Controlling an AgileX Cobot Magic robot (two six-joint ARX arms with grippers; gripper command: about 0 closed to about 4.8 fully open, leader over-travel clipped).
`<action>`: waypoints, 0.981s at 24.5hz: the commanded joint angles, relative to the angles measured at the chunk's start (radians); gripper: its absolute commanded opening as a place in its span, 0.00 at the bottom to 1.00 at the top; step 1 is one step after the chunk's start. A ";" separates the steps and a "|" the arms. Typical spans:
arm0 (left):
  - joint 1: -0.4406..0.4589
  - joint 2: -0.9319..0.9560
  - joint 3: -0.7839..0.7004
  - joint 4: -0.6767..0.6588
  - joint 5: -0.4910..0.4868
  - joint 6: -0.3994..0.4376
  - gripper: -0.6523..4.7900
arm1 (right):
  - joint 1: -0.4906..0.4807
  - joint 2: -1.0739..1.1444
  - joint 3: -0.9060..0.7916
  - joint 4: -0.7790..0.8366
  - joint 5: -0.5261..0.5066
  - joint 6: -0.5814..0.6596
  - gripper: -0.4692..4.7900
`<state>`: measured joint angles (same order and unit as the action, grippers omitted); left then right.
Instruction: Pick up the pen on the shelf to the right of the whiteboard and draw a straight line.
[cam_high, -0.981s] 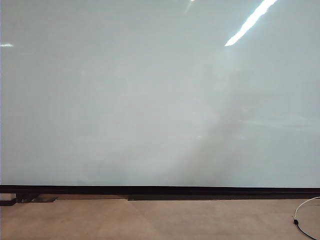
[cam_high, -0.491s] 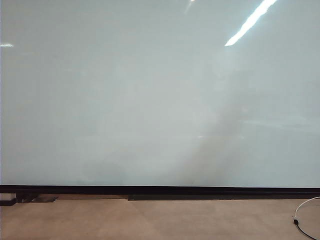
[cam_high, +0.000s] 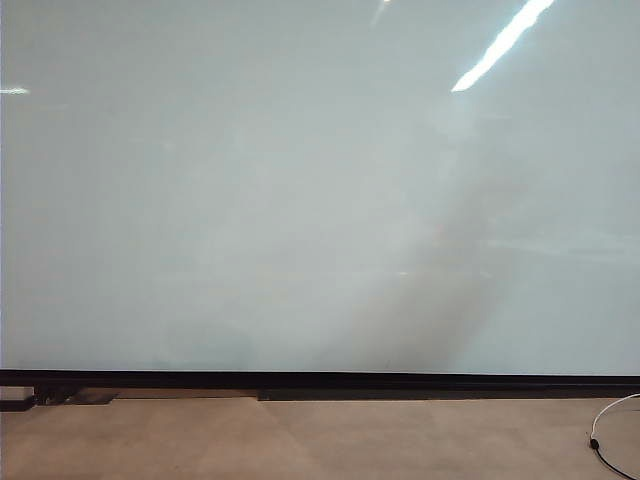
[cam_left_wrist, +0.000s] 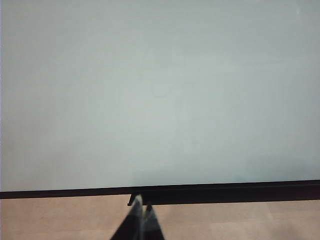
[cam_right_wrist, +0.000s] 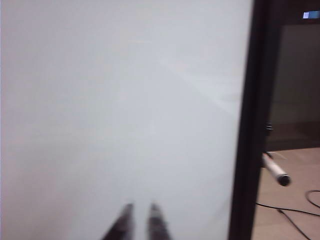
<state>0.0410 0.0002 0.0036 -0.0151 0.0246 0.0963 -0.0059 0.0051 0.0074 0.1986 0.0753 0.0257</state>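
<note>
The whiteboard (cam_high: 300, 190) fills nearly the whole exterior view, glossy and pale, with a bright streak of reflected light near its upper right and a soft grey shadow slanting across its right half; no marker stroke shows on it. A black strip (cam_high: 320, 380) runs along its lower edge, and below that lies a band of tan floor (cam_high: 300, 440). At the far right of the floor a white cable (cam_high: 610, 415) curls down to a dark end. Neither arm shows in the exterior view. In the left wrist view the left gripper (cam_left_wrist: 141, 212) points at the board's lower edge, its dark fingertips pressed together and holding nothing. In the right wrist view the right gripper (cam_right_wrist: 140, 215) faces the board close to its black right-hand frame (cam_right_wrist: 247, 125), its blurred fingertips standing a little apart with nothing between them. The pen (cam_right_wrist: 275, 170), white-barrelled with a dark tip, sticks out just beyond that frame, to the right of the board, apart from the right gripper
</note>
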 joint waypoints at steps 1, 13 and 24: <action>0.000 0.000 0.003 0.015 -0.002 -0.002 0.11 | -0.094 0.002 -0.003 0.064 -0.101 0.013 0.21; 0.000 0.000 0.003 0.014 -0.002 -0.002 0.11 | -0.416 0.346 0.230 0.127 -0.397 0.041 0.32; 0.000 0.000 0.003 0.009 -0.001 -0.002 0.11 | -0.613 0.956 0.356 0.449 -0.705 -0.038 0.46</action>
<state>0.0410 0.0002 0.0036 -0.0158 0.0235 0.0963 -0.6098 0.9146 0.3550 0.5636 -0.6056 -0.0048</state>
